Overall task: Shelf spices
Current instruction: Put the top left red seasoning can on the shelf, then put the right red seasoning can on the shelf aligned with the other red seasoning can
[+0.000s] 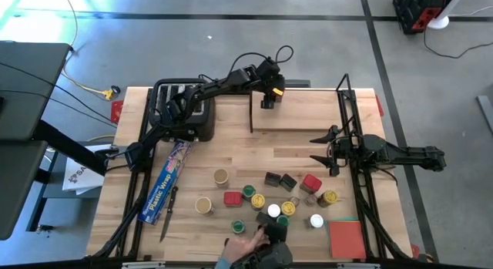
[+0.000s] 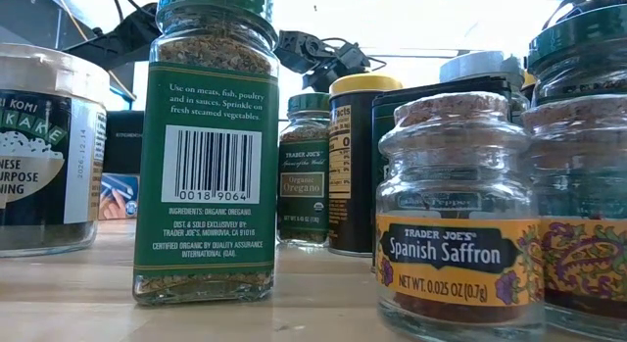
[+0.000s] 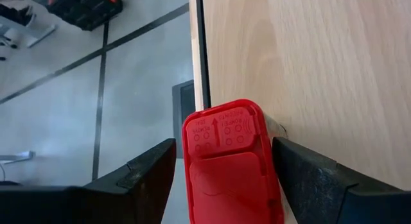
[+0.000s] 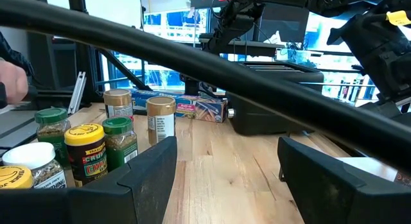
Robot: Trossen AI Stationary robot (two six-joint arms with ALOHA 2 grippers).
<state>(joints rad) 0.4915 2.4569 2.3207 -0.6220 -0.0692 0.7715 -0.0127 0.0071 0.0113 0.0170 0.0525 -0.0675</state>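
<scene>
The shelf (image 1: 302,109) is a light-wood board with black rod frames, standing at the table's far right. My left gripper (image 1: 268,92) is over the shelf's far left corner, part open around a red tin (image 3: 228,166) whose flap lid faces the wrist camera beside the board (image 3: 308,57) and its black rod. My right gripper (image 1: 312,147) is open and hangs by the shelf's near edge, touching nothing. The other spices (image 1: 271,200) stand grouped near the table's near edge. In the low view they loom close, among them a green-lidded oregano jar (image 2: 206,156) and a saffron jar (image 2: 456,215). My left gripper (image 3: 223,144) has the red tin between its two open fingers (image 3: 144,179), which stand at the tin's two opposite sides just below the lid (image 3: 225,131). They come from above at a slant. The tin is upright at the board's left edge; I cannot tell whether its base rests on it.
A black toaster (image 1: 185,107) stands left of the shelf, under my left arm. The blue wrap box (image 1: 166,180) lies near the left edge, and a red pad (image 1: 345,237) at the near right. A person's hand (image 1: 245,242) reaches among the spices from the near edge.
</scene>
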